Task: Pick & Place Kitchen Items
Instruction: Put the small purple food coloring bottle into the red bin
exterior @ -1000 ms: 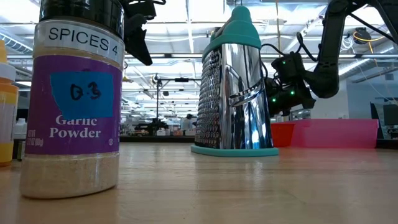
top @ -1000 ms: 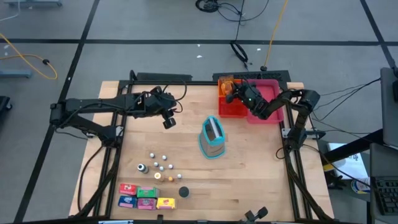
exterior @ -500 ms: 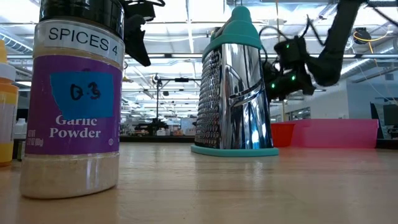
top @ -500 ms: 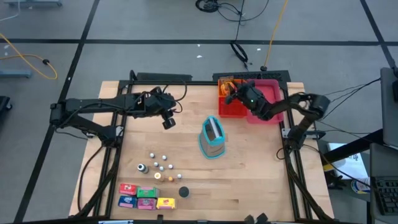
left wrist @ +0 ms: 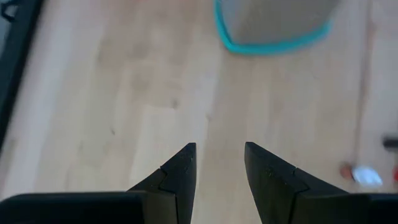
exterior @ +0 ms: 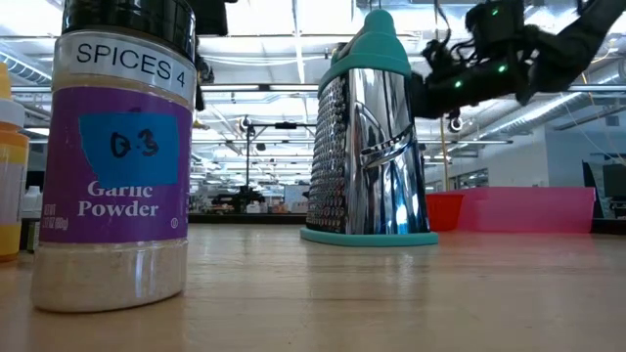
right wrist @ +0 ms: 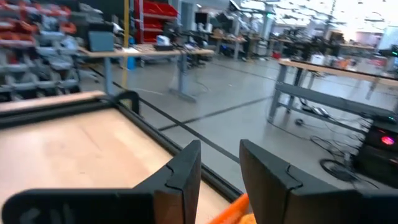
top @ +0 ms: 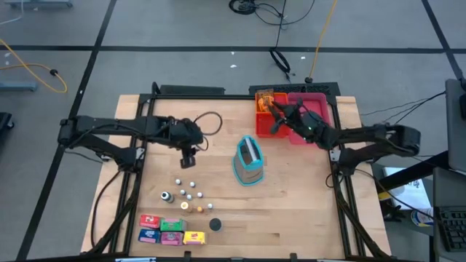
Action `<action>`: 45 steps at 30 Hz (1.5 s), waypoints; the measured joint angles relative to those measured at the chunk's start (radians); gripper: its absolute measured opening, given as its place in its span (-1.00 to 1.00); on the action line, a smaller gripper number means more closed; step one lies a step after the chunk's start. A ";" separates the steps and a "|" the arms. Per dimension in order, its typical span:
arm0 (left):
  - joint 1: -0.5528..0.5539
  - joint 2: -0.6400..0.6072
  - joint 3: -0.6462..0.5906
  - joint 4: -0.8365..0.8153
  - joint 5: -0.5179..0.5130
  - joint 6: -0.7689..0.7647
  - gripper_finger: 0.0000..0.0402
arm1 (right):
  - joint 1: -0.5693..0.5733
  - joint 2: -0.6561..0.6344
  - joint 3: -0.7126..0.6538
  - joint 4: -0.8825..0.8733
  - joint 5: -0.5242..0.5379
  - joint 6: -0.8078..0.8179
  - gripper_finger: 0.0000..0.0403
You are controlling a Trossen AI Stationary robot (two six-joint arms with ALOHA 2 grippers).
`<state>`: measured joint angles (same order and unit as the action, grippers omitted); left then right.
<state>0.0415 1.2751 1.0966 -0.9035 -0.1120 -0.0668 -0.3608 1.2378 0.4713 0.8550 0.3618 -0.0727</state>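
Note:
The kitchen items lie at the table's near left: several tiny spice bottles [top: 186, 192], small red, blue, green and yellow boxes [top: 171, 229], an orange piece [top: 200, 210] and a black piece [top: 215, 225]. One bottle, labelled garlic powder [exterior: 122, 156], stands upright close to the low camera. My left gripper [top: 188, 157] hangs open above bare wood, just far of the bottles, with nothing between its fingers [left wrist: 180, 171]. My right gripper [top: 277, 115] is open and empty, held level high over the orange tray [top: 266, 129].
A steel grater with a teal base and top [top: 249, 161] stands upright mid-table between the arms. The orange tray and a pink tray [top: 317, 105] sit side by side at the far right. Bare wood lies at the near right and the far left.
My right gripper has risen from the orange tray and tipped up to level, while its arm has swung out toward the table's right edge. My left gripper has moved toward the near edge, closer to the spice bottles, and tipped further down.

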 joint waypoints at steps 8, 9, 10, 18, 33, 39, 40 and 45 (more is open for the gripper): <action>-0.120 0.000 -0.043 -0.028 0.007 -0.102 -0.32 | 0.135 -0.089 -0.042 -0.002 0.000 -0.001 -0.49; -0.133 0.000 -0.057 -0.022 0.007 -0.122 -0.32 | 0.149 -0.091 -0.043 -0.001 -0.001 -0.003 -0.49; -0.147 0.000 -0.075 -0.012 0.007 -0.143 -0.32 | 0.162 -0.094 -0.046 -0.003 -0.001 -0.006 -0.49; -0.215 0.000 -0.234 0.138 0.069 -0.267 -0.32 | 0.231 -0.095 -0.046 0.009 0.001 -0.051 -0.49; -0.325 0.000 -0.347 0.302 0.131 -0.422 -0.32 | 0.245 -0.094 -0.046 0.008 0.003 -0.048 -0.49; -0.352 0.000 -0.392 0.363 0.067 -0.439 -0.32 | 0.245 -0.094 -0.046 0.008 0.003 -0.048 -0.49; -0.352 0.000 -0.399 0.367 0.066 -0.441 -0.32 | 0.245 -0.094 -0.046 0.008 0.003 -0.048 -0.49; -0.352 0.000 -0.427 0.391 0.066 -0.463 -0.32 | 0.245 -0.094 -0.045 0.007 0.003 -0.048 -0.49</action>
<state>-0.3103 1.2751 0.6691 -0.5129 -0.0463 -0.5302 -0.1154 1.1435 0.4259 0.8623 0.3645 -0.1207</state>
